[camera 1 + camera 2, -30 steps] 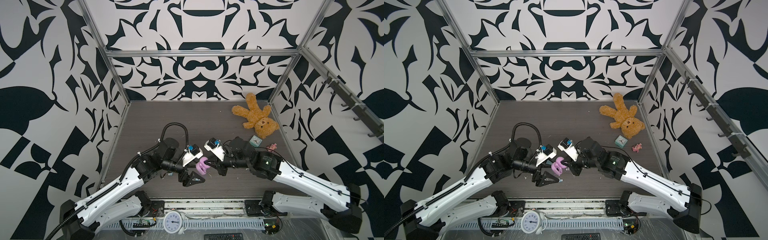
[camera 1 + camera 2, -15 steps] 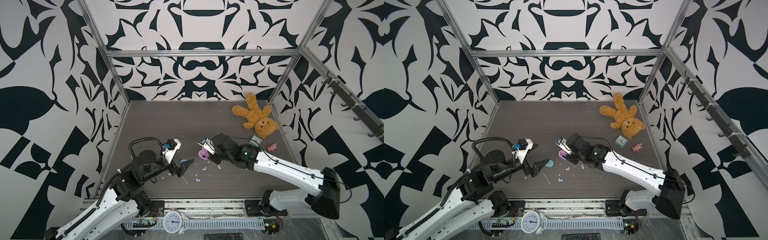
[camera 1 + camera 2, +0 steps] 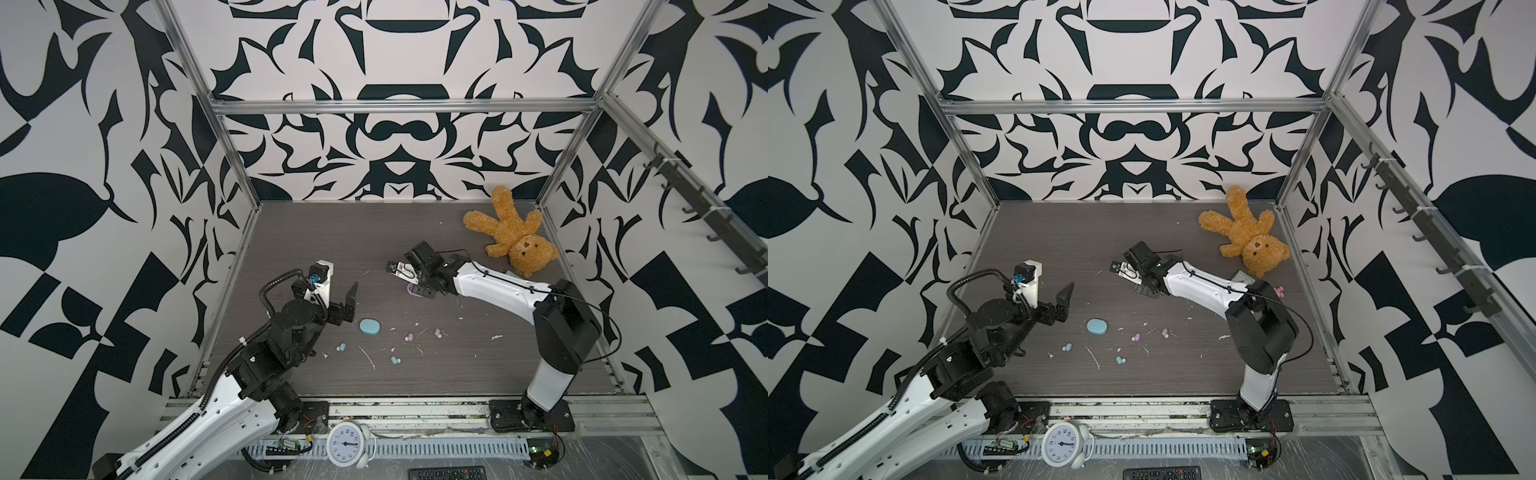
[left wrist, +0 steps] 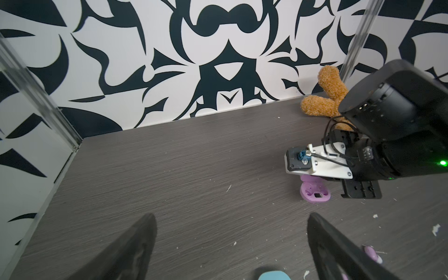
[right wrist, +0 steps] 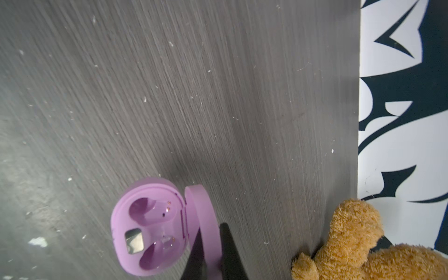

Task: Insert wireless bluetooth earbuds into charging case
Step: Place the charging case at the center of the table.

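We found the purple charging case point(image 5: 145, 230) held open above the wood near the middle of the tabletop point(image 3: 332, 241), both of its wells bare. The right jaws were closed tight on its raised lid point(image 5: 206, 213), with the rim pinched between the fingertips point(image 5: 228, 247). The base was still in the air, being lowered toward the wood. The left jaws stood spread to their widest and held nothing. They were raised above the tabletop left of its middle, just short of a closed blue case point(image 3: 369, 327).

All four buds lay loose, well apart from the purple case and toward the near edge. The pink earbuds point(image 3: 409, 337) were near the middle. The blue earbuds point(image 3: 341, 347) were nearer the left side. White scraps point(image 3: 368, 356) were scattered among them.

We judged the lid grip the first hazard. Any pull or twist there could tip or drag the light base, or fold the lid down over the wells. Letting go carelessly might do the same.

The buds were small, smooth and rounded. Wide jaws coming down off-centre could squirt one across the tabletop or trap a scrap with it. A bud dropped in at the wrong angle would likely sit proud of its well. The pink buds lay nearer the right arm point(image 3: 498, 291), which was busy with the lid, so the left would have a long reach. The blue case would also need opening before its pair could go in.
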